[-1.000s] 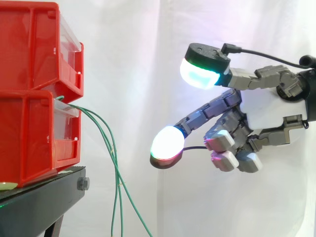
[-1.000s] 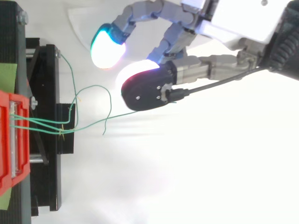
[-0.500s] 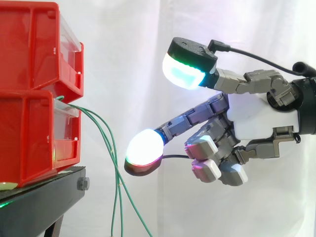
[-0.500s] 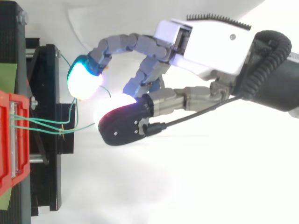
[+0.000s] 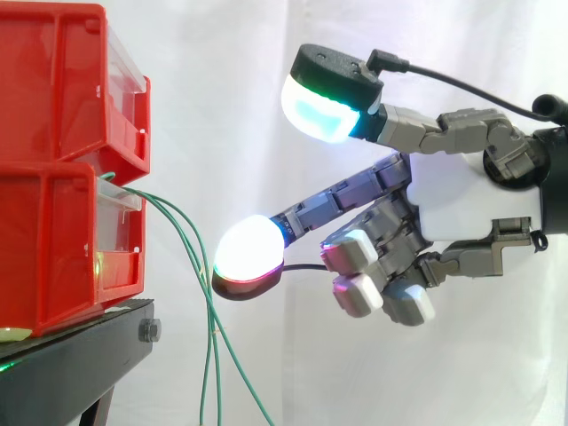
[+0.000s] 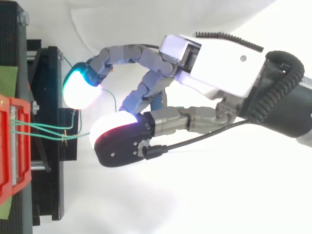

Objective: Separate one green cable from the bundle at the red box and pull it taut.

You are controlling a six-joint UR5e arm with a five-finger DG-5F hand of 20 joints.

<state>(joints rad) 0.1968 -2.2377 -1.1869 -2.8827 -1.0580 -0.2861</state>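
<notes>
Shutting off the left, leaving room low and to the right.

Blocking the left side: stacked red bins (image 5: 53,177) sitting on a black stand (image 5: 80,355), with green cables (image 5: 200,257) spilling from the lower bin's front and hanging down just off the stand's edge. Crowding those strands: the hand (image 5: 470,200), extending in from the right, its lower glowing fingertip (image 5: 248,253) sitting just beside them, contact being unclear. Lying open: the stretch beneath the hand before the white curtain (image 5: 240,89), and the wide gap between the upper pad (image 5: 319,111) and the lower one. Seen from above, looping outward past the stand toward both pads: the same cables.
</notes>
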